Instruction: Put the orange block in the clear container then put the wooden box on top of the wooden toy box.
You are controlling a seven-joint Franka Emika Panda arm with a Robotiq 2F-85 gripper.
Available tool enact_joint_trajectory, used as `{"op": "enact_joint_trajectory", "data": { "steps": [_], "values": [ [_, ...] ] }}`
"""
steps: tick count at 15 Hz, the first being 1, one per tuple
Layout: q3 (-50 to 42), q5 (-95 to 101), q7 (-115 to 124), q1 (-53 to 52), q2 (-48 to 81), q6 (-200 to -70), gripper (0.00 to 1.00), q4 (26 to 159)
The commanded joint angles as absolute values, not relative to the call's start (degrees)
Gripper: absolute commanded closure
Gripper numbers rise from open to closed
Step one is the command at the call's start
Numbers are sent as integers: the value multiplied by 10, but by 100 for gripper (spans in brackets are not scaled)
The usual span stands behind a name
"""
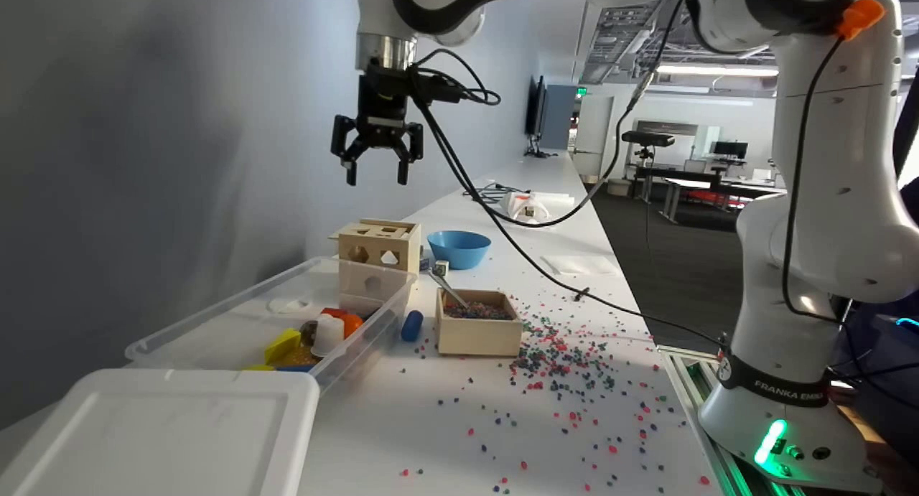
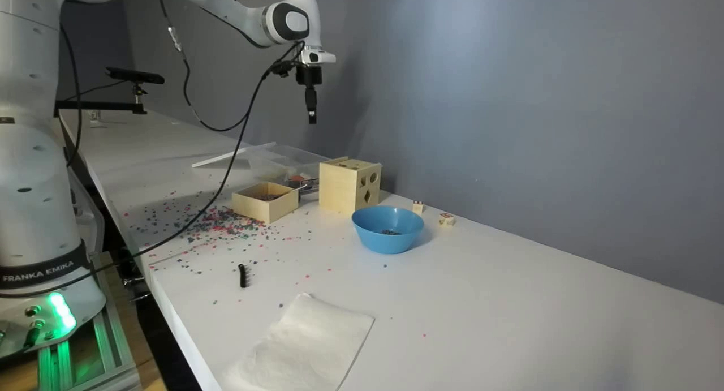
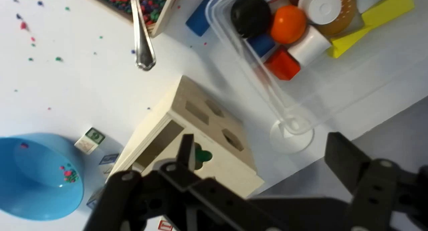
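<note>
The orange-red block (image 3: 283,64) lies inside the clear container (image 3: 337,107), against its end wall among other toys; it also shows in an exterior view (image 1: 334,312). The clear container stands by the wall in both exterior views (image 1: 377,322) (image 2: 285,160). The low wooden box (image 1: 479,337) (image 2: 257,208) holds small coloured bits and a spoon; its corner shows in the wrist view (image 3: 163,17). The wooden toy box (image 1: 380,252) (image 2: 339,188) (image 3: 214,130) stands beside the container's end, nothing on its top. My gripper (image 1: 377,176) (image 2: 312,118) (image 3: 260,140) is open and empty, high above them.
A blue bowl (image 1: 459,250) (image 2: 387,232) (image 3: 40,177) stands beside the toy box with several letter blocks (image 3: 89,140). A white lid (image 1: 169,431) leans at the container's near end. A blue cylinder (image 1: 412,326) lies between the boxes. Bits are scattered. The wall (image 2: 509,125) is close behind.
</note>
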State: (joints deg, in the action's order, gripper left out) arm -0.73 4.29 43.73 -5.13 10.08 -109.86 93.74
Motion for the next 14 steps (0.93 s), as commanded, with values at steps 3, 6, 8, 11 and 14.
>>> {"op": "enact_joint_trajectory", "data": {
  "steps": [3,6,8,11,14],
  "values": [
    [-9,96,333,-31,-15,-1287,0,1138],
    [-8,58,317,-19,-57,-1404,0,1230],
    [-10,27,359,-8,-86,-1426,0,1288],
    [-1,39,347,0,-55,-1411,0,1252],
    [0,35,351,4,-70,-1414,0,1270]
  ]
}}
